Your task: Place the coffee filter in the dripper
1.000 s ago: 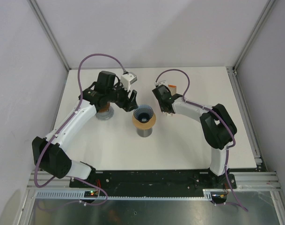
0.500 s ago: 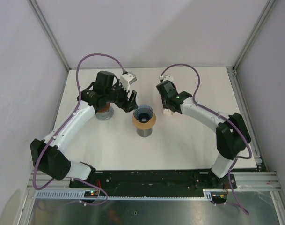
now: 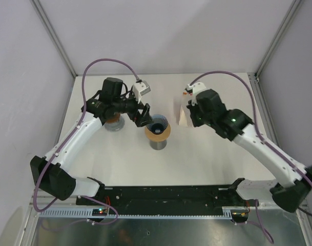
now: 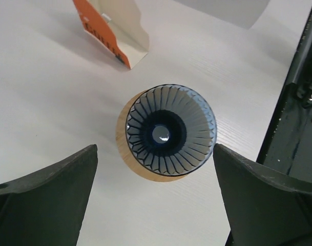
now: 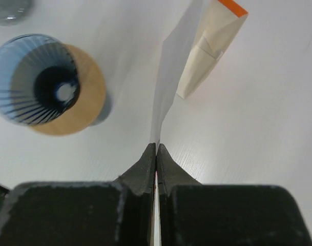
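Pinching the coffee filter [image 5: 168,77] by its edge, the right fingers [image 5: 143,171] leave it free to seat; the left fingers [image 4: 48,195] hover spread, empty, over the dripper [image 4: 194,123].

ribbed blue dripper [image 4: 170,132] on round wooden base, orange-edged packet [image 4: 113,28] beyond, left tool [image 4: 156,197] fingers spread wide

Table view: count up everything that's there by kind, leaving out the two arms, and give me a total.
dripper: 1
paper filter, held in the right arm's jaws: 1
filter packet: 1
grey round object, partly hidden under the left arm: 1
Total: 4
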`<action>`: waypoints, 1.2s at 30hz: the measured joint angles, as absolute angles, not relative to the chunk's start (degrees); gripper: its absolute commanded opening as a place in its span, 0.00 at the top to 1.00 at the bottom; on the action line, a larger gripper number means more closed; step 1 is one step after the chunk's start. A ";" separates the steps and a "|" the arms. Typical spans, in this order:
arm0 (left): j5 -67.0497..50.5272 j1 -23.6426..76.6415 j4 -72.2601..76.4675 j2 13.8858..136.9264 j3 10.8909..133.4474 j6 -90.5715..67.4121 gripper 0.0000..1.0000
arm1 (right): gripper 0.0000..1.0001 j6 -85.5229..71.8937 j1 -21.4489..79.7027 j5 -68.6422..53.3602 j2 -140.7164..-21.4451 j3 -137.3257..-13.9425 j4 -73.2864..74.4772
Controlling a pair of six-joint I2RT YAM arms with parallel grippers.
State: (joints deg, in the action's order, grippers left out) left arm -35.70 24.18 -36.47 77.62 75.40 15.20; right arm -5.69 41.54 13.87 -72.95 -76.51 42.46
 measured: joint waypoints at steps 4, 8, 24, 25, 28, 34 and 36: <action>-39.13 24.23 -36.60 76.69 75.40 16.12 0.00 | 1.00 -2.92 41.43 7.92 -65.54 -76.51 44.01; -42.87 24.75 -36.77 75.44 75.40 17.06 0.00 | 1.00 0.01 41.56 -2.20 -60.40 -76.38 44.34; -48.73 34.35 -39.05 73.80 79.29 20.01 0.09 | 1.00 4.14 41.95 -26.83 -55.59 -76.18 40.01; -48.73 34.35 -39.16 73.80 79.42 20.03 0.07 | 1.00 4.12 41.98 -26.33 -55.59 -76.18 40.01; -47.68 34.35 -39.77 73.80 80.14 20.01 0.03 | 1.00 3.40 42.06 -22.26 -55.59 -76.18 39.94; -34.20 34.39 -40.45 74.26 84.47 18.79 0.00 | 1.00 -0.16 42.78 -6.83 -55.59 -76.14 38.41; -29.36 34.37 -40.45 74.61 86.89 17.28 0.01 | 1.00 -1.37 43.97 -1.21 -55.59 -76.07 37.69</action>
State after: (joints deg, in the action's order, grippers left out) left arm -29.36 34.37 -40.45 74.61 86.89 17.28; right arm -1.37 43.97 -1.21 -55.59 -76.07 37.69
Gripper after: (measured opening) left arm 0.994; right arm 0.009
